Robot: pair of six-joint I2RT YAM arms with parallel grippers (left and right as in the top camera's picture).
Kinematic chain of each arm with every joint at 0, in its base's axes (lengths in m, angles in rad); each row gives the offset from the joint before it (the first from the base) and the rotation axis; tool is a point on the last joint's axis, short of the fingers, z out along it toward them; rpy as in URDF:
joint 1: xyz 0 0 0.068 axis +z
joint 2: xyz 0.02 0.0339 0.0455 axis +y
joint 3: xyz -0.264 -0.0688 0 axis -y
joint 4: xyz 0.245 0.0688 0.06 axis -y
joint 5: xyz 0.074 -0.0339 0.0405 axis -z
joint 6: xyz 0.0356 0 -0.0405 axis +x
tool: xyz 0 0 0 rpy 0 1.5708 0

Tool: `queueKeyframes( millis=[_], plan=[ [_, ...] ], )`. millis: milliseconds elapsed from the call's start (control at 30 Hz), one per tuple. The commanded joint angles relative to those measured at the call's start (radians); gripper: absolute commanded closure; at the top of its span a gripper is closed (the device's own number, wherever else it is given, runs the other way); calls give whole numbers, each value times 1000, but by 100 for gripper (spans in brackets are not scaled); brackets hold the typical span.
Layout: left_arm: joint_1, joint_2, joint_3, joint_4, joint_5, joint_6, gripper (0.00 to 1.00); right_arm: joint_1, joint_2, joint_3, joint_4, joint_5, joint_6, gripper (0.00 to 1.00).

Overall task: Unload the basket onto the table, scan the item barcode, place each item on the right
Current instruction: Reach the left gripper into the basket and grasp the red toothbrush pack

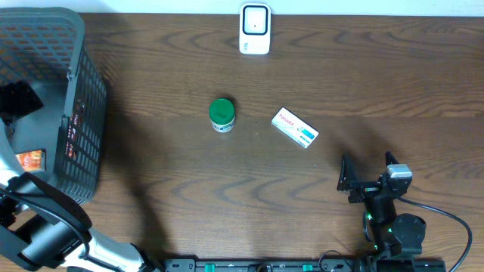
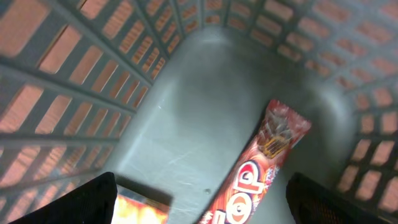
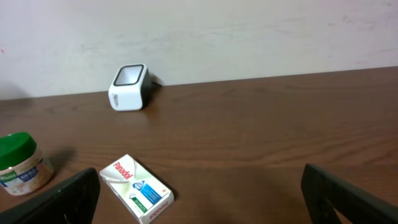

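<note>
Picking stage: my left claw point(image 2: 211, 200) hangs wide open, empty, inside the basket point(image 2: 180, 118); next, close on the red snack wrapper point(image 2: 264, 163).

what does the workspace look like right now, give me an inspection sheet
surface: brown wooden table, no spills seen
job's things: white barcode scanner at the far edge; white Panadol box and green-lidded small jar apart at mid-table; red snack wrapper and orange packet inside the dark grey plastic mesh basket on the left
clutter: nothing seen
grippers: left gripper open inside the basket over the wrapper, nothing gripped; right gripper open, empty, facing the box
cables: black cable looping from the right arm's base
surroundings: pale wall behind the table
</note>
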Motion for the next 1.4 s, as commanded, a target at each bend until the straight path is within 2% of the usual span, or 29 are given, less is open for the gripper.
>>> queueKeyframes(
  millis=[0,167,400,633,1367],
  plan=[
    [-5,35,3,-11,-6,166,12,5,-2,-1,-4,-5,-14,1],
    [-16,114,3,-59,-6,255,12,5,-2,-1,-4,-5,-14,1],
    [-32,209,3,-66,-6,261,12,5,-2,-1,-4,-5,-14,1],
    [-85,230,3,-80,-60,329,12,5,-2,-1,-4,-5,-14,1],
    [-125,289,2,-90,-88,330,12,5,-2,-1,-4,-5,-14,1]
  ],
)
